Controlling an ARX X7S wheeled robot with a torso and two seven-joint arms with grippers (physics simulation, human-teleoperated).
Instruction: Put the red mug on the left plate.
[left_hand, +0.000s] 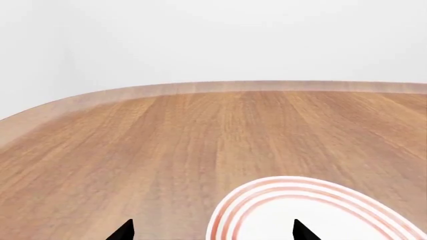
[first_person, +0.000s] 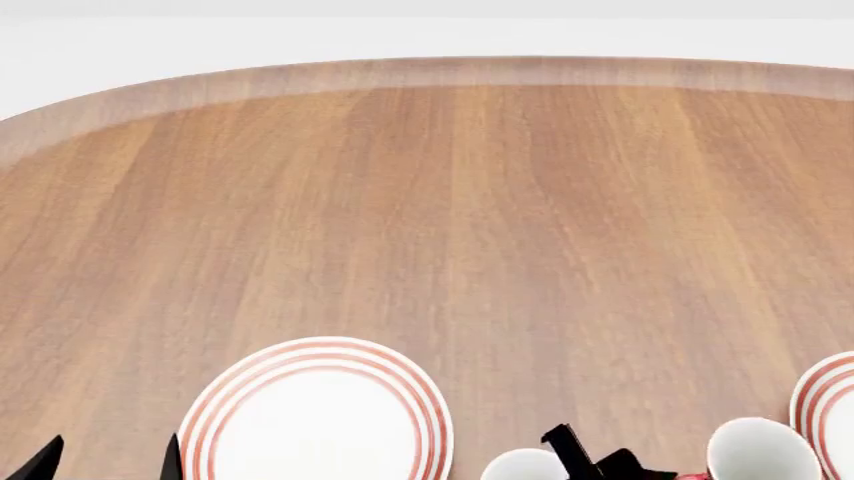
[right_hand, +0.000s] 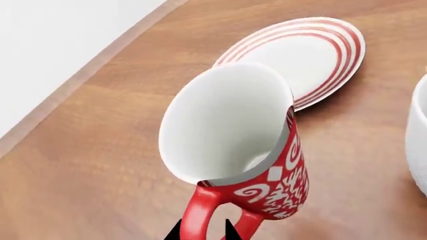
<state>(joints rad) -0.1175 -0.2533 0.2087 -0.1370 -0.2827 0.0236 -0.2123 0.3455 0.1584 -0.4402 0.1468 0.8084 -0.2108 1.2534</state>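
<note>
The red mug (right_hand: 277, 185) has a white scroll pattern and a white inside, and it leans in the right wrist view. My right gripper (right_hand: 202, 232) is shut on its red loop handle, one fingertip on each side. In the head view the mug's white mouth (first_person: 758, 450) shows at the bottom right, beside the right gripper (first_person: 627, 468). The left plate (first_person: 316, 415), white with red rings, lies flat at the bottom left. My left gripper (left_hand: 213, 234) is open and empty, low over the table at that plate's rim (left_hand: 230, 210). It also shows in the head view (first_person: 107, 460).
The second ringed plate (first_person: 834, 400) lies at the right edge and shows beyond the mug (right_hand: 313, 55). Another mug's white mouth (first_person: 525, 468) sits left of the right gripper. A white mug's side (right_hand: 419, 135) stands close by. The wooden table (first_person: 454, 220) stretches far ahead to a rounded edge.
</note>
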